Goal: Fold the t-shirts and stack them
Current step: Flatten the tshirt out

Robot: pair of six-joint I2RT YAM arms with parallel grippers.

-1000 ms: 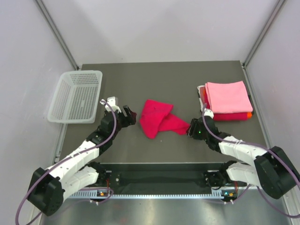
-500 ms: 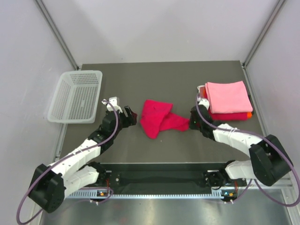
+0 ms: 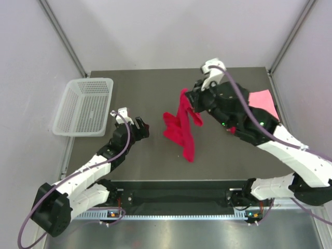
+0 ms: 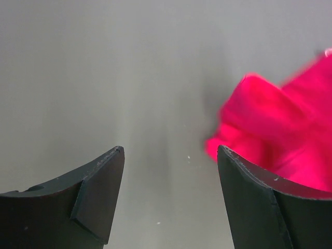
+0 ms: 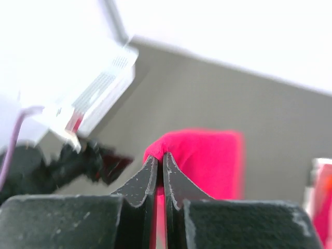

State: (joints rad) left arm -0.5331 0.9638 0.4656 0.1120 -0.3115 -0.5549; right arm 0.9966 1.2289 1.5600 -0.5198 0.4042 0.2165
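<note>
Having risen, the right tool [image 3: 187, 97] now dangles the crimson t-shirt [image 3: 179, 127].

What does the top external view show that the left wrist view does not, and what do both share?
Only the top external view: the white basket, the pink t-shirt and the right gripper, shut on the crimson t-shirt. Only the left wrist view: the open left gripper close up, with bare table in its gap. Both: the crimson t-shirt, the table and the left gripper.
</note>
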